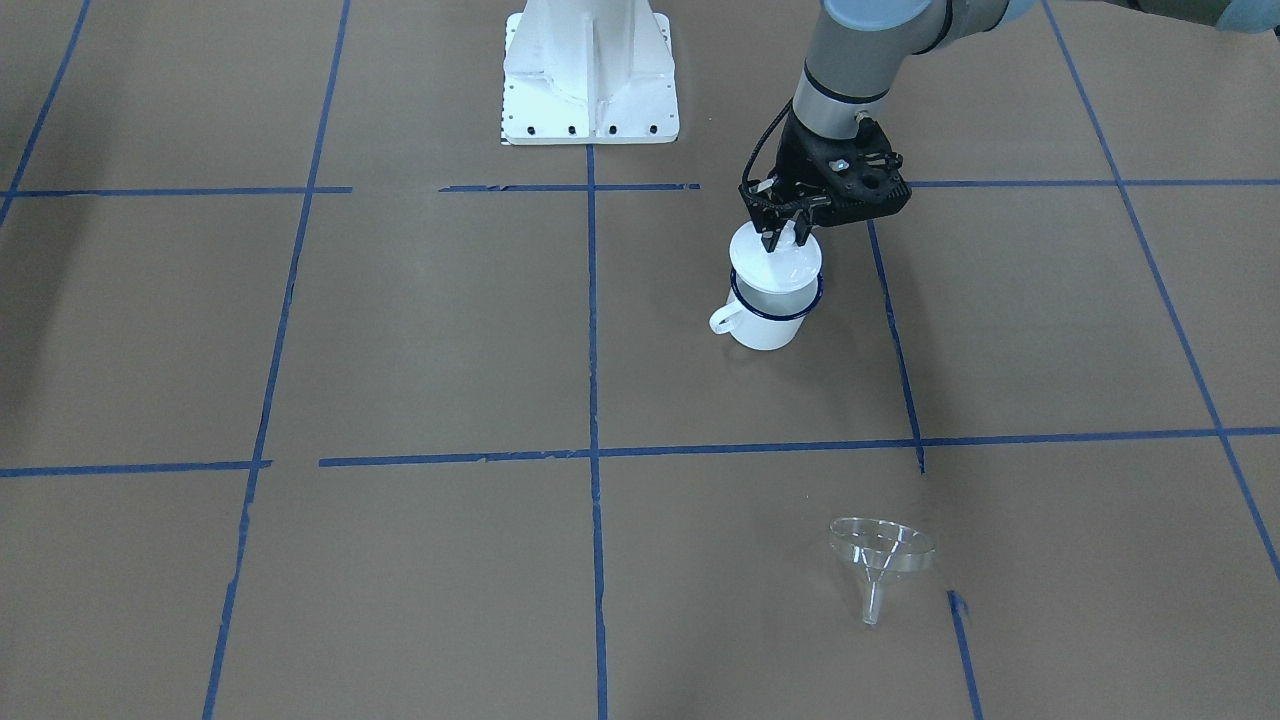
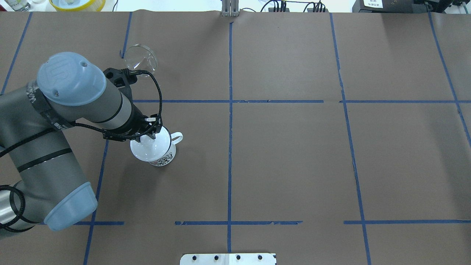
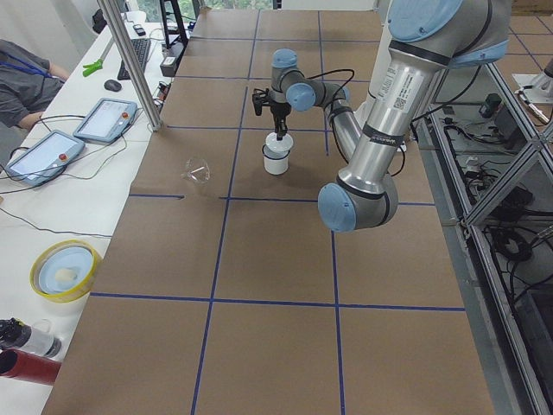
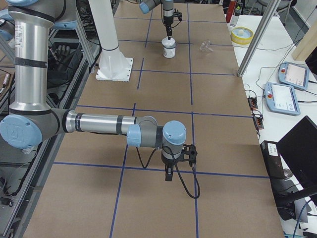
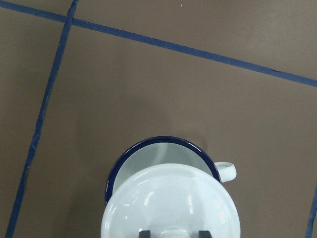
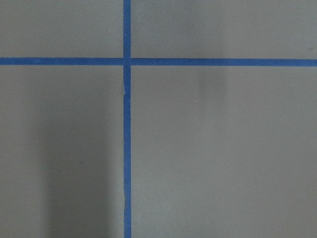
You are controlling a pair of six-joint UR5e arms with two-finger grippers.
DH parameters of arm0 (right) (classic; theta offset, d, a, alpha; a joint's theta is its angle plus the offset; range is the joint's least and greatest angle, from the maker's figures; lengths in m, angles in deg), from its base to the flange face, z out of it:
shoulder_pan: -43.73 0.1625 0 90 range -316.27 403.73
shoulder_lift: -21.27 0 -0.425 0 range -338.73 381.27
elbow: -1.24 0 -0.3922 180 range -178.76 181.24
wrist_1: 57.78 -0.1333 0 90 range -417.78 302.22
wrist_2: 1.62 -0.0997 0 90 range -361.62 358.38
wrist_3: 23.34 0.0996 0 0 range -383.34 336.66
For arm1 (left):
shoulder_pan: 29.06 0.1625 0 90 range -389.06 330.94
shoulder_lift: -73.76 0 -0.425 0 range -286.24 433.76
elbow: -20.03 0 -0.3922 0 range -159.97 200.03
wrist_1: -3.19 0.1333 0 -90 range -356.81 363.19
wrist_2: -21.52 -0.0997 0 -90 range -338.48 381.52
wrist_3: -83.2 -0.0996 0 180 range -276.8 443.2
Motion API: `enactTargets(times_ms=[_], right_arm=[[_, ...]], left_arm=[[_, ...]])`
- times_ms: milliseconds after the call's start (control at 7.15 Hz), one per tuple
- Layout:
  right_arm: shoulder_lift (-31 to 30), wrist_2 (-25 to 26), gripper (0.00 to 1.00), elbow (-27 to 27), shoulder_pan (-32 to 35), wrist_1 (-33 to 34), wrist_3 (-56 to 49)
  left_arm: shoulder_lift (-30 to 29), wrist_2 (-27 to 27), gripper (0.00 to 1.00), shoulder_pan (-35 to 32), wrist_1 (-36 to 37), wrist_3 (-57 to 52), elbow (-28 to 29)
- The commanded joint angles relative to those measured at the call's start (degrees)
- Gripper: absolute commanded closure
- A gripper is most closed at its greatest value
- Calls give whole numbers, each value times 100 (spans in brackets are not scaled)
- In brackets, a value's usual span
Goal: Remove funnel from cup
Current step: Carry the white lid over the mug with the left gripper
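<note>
The cup [image 1: 765, 328], a white enamel mug with a dark blue rim, stands upright on the brown table [image 1: 400, 330]. My left gripper [image 1: 783, 236] is shut on the knob of a white domed lid [image 1: 775, 265], which sits just over the cup's mouth. In the left wrist view the lid [image 5: 168, 203] covers the near part of the cup's rim [image 5: 148, 145]. The clear funnel [image 1: 880, 555] lies on the table, far from the cup and outside it; it also shows in the overhead view [image 2: 141, 60]. My right gripper [image 4: 168, 177] hangs over bare table far away; it is open.
The white robot base plate [image 1: 590, 90] is at the table's robot side. Blue tape lines [image 1: 592, 330] divide the table into squares. A yellow bowl [image 2: 77, 3] and operator tablets [image 3: 108, 119] lie beyond the table's far edge.
</note>
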Motion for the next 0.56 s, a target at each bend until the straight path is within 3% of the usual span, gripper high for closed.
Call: enactTargets(times_ms=[0, 420], right_arm=[[0, 0, 0, 0, 0, 0, 0], [0, 0, 0, 0, 0, 0, 0]], left_arm=[[-3, 1, 100, -21, -13, -163, 41], [-3, 1, 100, -57, -39, -182, 207]])
